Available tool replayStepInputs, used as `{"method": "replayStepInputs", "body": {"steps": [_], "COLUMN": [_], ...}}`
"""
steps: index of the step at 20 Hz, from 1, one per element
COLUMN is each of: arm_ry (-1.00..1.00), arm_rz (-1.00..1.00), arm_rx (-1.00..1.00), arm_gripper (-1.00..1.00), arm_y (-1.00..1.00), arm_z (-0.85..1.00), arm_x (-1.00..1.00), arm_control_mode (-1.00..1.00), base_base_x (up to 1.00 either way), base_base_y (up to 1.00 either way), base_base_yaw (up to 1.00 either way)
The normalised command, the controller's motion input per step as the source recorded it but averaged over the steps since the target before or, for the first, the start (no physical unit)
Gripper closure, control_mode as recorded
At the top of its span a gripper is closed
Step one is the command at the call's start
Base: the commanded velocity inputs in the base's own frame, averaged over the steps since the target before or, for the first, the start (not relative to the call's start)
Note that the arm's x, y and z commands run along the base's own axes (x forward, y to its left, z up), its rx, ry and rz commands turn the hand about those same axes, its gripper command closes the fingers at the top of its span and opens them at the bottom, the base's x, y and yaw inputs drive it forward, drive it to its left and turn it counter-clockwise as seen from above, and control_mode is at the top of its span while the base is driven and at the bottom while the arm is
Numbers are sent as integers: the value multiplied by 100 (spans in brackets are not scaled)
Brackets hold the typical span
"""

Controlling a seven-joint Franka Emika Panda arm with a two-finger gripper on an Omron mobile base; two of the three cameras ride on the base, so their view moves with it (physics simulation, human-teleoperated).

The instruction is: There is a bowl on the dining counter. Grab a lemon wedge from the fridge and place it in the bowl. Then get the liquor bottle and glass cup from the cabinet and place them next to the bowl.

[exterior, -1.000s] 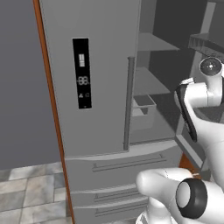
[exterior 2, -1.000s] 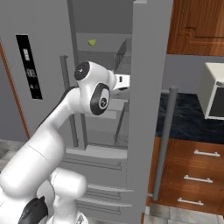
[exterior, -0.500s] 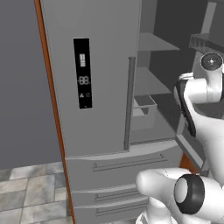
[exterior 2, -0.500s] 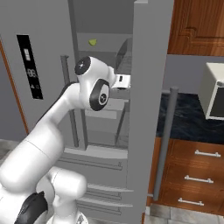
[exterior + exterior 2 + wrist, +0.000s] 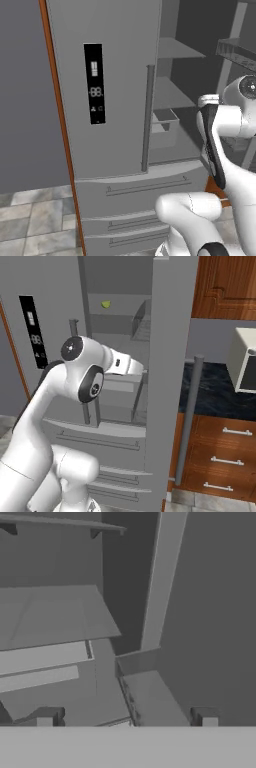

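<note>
I'm on step one, the lemon fetch: the tall grey French-door fridge (image 5: 165, 356) has its right door swung open, left door with the black display panel (image 5: 94, 82) shut, and the white arm is reaching into the open compartment. The gripper (image 5: 127, 719) sits at the mouth of the fridge with its two dark tips spread wide and nothing between them. The lemon wedge (image 5: 106, 304), a tiny yellowish-green sliver, lies on an upper grey shelf well above the wrist in the right base view. My read: the next move is to raise the hand to that shelf, line the open jaws over the wedge, then close; it's small, so a miss or a nudge looks likely. In the hand view I see grey shelves, a bin and the door's inner face, no wedge. In the left base view the arm blocks little of the interior. From here I can't tell how deep on the shelf the wedge sits.
</note>
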Motion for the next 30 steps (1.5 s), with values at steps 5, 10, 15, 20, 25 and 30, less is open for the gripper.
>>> {"method": "replayStepInputs", "body": {"steps": [5,10,15,20,25,30], "arm_ry": [0,0,-1,0,0,1], "arm_rz": [5,1,3,2,2,13], "arm_rx": [4,1,0,1,4,6], "arm_gripper": [-100,-100,-100,-100,-100,-100], "arm_y": [95,100,90,48,12,35], "arm_z": [2,1,12,21,14,0], "arm_x": [-19,-15,-17,-4,22,30], "arm_control_mode": [-100,-100,-100,-100,-100,-100], "base_base_x": [0,0,0,0,0,0], "base_base_y": [0,0,0,0,0,0], "base_base_yaw": [0,0,0,0,0,0]}}
